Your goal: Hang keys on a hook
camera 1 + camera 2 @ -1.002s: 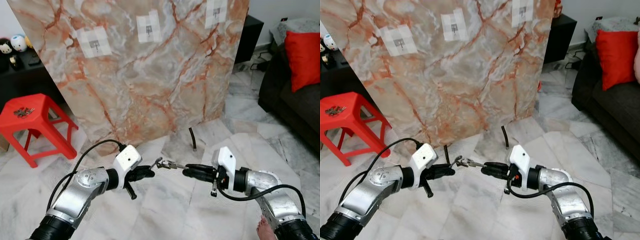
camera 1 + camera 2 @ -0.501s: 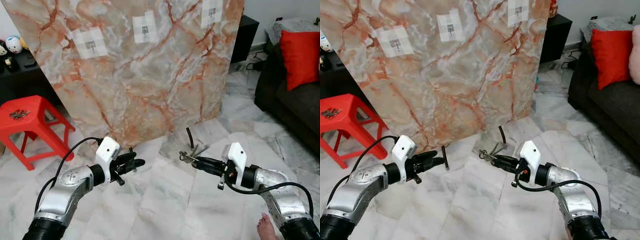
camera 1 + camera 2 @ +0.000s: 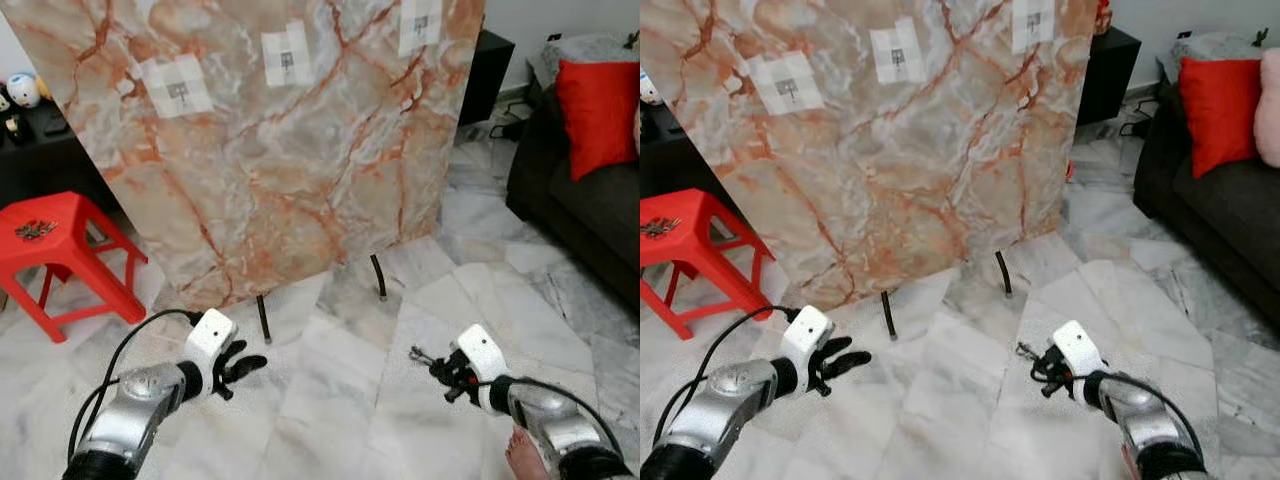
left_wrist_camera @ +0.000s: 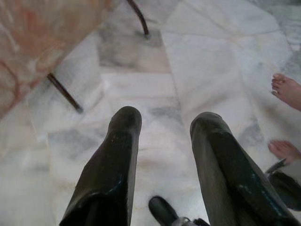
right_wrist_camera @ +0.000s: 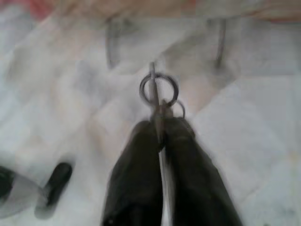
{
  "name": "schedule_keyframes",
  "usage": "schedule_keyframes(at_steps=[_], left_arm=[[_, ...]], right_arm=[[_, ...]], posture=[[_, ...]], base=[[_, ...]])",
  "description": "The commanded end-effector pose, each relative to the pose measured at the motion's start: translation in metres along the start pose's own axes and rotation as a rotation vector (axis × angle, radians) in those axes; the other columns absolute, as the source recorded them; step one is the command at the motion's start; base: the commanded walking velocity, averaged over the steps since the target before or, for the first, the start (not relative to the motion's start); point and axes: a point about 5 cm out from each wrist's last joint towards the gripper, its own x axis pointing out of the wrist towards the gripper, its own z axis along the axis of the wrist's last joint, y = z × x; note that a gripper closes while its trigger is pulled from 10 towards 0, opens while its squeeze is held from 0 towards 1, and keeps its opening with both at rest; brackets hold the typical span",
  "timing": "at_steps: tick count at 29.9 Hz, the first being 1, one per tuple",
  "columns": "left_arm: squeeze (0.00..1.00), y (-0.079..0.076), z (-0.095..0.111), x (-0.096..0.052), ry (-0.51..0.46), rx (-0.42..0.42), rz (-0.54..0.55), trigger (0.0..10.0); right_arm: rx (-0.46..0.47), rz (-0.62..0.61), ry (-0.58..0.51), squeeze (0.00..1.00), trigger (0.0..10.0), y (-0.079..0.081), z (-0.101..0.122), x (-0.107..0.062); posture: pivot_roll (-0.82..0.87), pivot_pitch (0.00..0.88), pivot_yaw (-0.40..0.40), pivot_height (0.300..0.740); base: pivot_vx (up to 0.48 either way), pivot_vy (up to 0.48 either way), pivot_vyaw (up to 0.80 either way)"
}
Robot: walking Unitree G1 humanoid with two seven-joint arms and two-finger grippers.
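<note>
Head view: right gripper (image 3: 437, 366), low and near right, pinches small metal keys on a ring (image 3: 419, 354), ring forward for hooking. Marbled orange-white board (image 3: 270, 150) with taped hooks (image 3: 286, 60) stands far.
Left wrist: left gripper (image 4: 164, 125) spread, empty.
Right wrist: fingers (image 5: 141, 155) clamp key.

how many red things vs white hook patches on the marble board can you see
red things: 2, the red stool and the red cushion
white hook patches: 3
total: 5
</note>
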Motion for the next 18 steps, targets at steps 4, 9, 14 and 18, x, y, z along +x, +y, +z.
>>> schedule_keyframes(at_steps=[4, 9, 14, 18], left_arm=[[0.0, 0.011, -0.043, -0.003, 0.077, -0.167, 0.195, 10.0], [0.0, 0.007, -0.072, -0.002, 0.147, -0.27, 0.31, 10.0], [0.0, -0.003, -0.091, 0.0, 0.216, -0.315, 0.338, 10.0], [0.0, -0.009, -0.102, -0.001, 0.243, -0.338, 0.344, 10.0]], right_arm=[[0.248, -0.245, -0.129, 0.0, 10.0, -0.01, 0.001, 0.001], [0.359, -0.357, -0.219, 0.0, 10.0, -0.005, 0.007, 0.007], [0.469, -0.434, -0.168, 0.0, 10.0, -0.002, -0.01, 0.008], [0.472, -0.467, -0.021, 0.0, 10.0, 0.007, -0.041, 0.004]], posture=[[-0.12, 0.082, 0.043, 0.74], [-0.12, 0.082, 0.046, 0.74], [-0.12, 0.081, 0.045, 0.74], [-0.13, 0.083, 0.045, 0.74]], base=[[0.0, 0.0, 0.0], [0.0, 0.0, 0.0], [0.0, 0.0, 0.0], [0.0, 0.0, 0.0]])
